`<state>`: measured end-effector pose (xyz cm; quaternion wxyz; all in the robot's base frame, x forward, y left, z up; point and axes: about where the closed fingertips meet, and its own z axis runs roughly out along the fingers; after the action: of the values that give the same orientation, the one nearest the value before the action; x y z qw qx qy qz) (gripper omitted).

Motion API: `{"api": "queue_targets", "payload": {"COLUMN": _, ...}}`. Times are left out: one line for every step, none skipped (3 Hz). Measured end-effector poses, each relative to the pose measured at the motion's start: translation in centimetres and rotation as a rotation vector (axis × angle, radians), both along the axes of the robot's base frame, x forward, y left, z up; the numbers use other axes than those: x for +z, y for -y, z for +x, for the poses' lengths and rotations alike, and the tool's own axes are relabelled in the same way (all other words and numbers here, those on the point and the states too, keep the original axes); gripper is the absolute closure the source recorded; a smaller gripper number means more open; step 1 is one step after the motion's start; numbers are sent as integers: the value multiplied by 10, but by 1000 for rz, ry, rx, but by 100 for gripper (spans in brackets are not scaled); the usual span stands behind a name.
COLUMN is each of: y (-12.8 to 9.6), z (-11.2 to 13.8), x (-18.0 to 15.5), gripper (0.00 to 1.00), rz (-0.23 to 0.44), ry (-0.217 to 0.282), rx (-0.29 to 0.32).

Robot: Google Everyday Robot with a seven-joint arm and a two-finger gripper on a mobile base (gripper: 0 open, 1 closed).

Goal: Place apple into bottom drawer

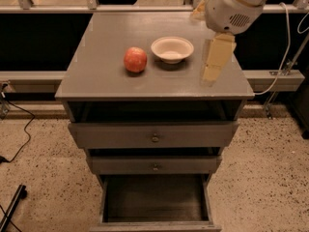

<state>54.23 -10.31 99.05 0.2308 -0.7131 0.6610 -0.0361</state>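
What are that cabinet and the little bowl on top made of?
The cabinet looks like wood painted matte grey; its open bottom drawer shows darker boards inside. The bowl is cream and smooth, perhaps plastic or ceramic. The gripper, seemingly cream plastic, hangs over the cabinet top, right of the bowl.
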Motion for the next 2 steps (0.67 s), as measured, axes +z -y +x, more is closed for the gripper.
{"api": "queue_targets", "payload": {"y": -31, "z": 32, "x": -14, "gripper": 0, "rz": -2, "ry": -31, "rx": 54}}
{"api": "queue_targets", "payload": {"y": -53, "z": 61, "x": -32, "gripper": 0, "rz": -11, "ry": -62, "rx": 67}}
